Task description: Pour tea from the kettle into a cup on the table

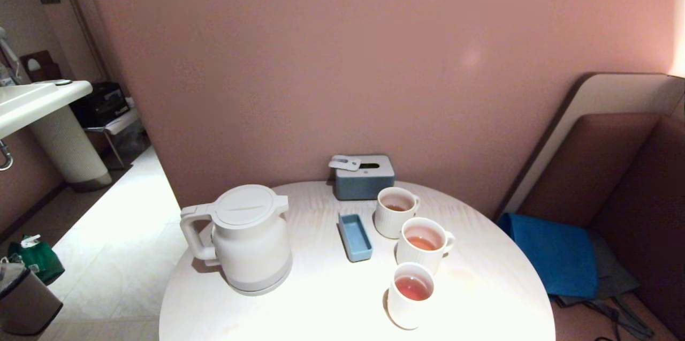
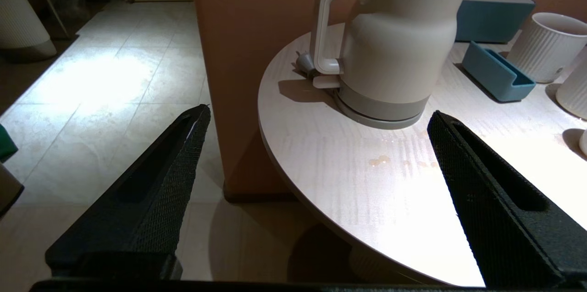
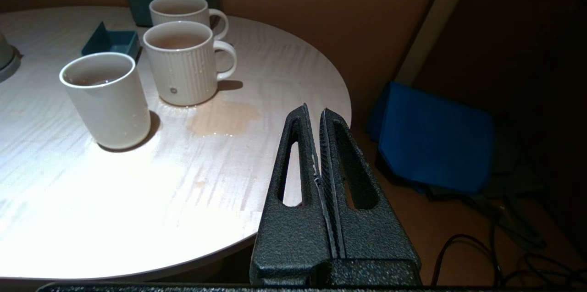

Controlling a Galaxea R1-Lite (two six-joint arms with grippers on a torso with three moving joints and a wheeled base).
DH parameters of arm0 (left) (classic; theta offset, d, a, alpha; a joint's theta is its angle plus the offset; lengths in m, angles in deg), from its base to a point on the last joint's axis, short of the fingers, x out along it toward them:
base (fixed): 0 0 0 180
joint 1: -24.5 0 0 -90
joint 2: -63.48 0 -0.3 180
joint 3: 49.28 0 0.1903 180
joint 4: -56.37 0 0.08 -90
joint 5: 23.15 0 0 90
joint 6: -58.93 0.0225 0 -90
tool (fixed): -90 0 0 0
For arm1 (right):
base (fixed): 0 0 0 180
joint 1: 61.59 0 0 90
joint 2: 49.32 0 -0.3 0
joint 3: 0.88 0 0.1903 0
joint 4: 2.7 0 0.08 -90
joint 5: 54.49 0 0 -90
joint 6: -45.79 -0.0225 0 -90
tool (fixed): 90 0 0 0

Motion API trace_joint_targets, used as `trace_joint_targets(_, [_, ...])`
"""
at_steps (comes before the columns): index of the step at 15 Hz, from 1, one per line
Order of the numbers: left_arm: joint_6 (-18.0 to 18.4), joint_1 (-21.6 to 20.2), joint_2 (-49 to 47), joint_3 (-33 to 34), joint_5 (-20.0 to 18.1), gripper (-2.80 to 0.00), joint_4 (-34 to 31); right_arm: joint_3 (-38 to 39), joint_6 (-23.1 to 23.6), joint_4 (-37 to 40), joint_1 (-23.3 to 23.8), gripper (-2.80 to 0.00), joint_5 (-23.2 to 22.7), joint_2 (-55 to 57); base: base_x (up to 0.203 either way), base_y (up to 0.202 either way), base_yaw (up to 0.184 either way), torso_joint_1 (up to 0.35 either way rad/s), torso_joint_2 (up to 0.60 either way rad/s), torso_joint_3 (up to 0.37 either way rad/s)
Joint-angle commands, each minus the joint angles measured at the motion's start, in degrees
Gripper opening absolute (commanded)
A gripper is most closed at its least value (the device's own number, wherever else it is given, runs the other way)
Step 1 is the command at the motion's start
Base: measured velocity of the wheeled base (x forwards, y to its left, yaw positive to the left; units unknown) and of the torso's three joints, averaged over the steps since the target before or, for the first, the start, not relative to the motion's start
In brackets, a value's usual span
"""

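Observation:
The white kettle [image 1: 247,236] [image 2: 395,40] stands on its grey base at the left of the round pale table [image 1: 332,309], handle turned left. Three white cups hold orange-red tea [image 1: 412,288]: a plain cup [image 1: 410,294] [image 3: 106,99] nearest me, a ribbed mug [image 1: 423,244] [image 3: 182,66] behind it, and another ribbed mug [image 1: 395,211] [image 3: 182,9] farthest back. My left gripper [image 2: 318,115] is open, off the table's left front edge, short of the kettle. My right gripper [image 3: 314,112] is shut and empty at the table's right front edge. Neither arm shows in the head view.
A small blue tray [image 1: 355,236] lies between kettle and cups. A grey-blue tissue box [image 1: 363,176] stands at the back by the wall. A tea puddle [image 3: 222,118] lies beside the middle mug, with drops [image 2: 379,161] before the kettle. A blue cushion [image 1: 554,252] lies on the bench seat at right.

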Motion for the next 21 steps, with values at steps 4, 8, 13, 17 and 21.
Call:
trace_joint_targets(4, [-0.16,0.0,-0.05,-0.02,0.09,0.0,0.07,0.0,0.03,0.0,0.04,-2.8,-0.03,0.05,0.0,0.0,0.0,0.0,0.0,0.0])
trace_joint_targets(8, [-0.52,0.0,-0.05,-0.02,0.1,0.0,0.06,0.0,0.03,0.0,-0.05,-2.8,-0.03,0.05,0.0,0.0,0.0,0.0,0.0,0.0])
trace_joint_targets(13, [-6.38,0.0,-0.07,0.37,0.01,-2.8,0.33,0.0,0.03,0.0,0.04,-2.8,-0.03,0.05,0.0,0.0,0.0,0.0,0.0,0.0])
trace_joint_targets(17, [-9.16,0.0,-0.12,0.59,0.2,-2.8,0.48,0.0,0.03,0.0,-0.05,-2.8,-0.03,0.05,0.0,0.0,0.0,0.0,0.0,0.0])
trace_joint_targets(21, [7.05,0.0,-0.1,0.83,0.08,-2.8,0.51,0.0,0.03,-0.01,-0.04,-2.8,-0.03,0.05,0.0,0.0,0.0,0.0,0.0,0.0])
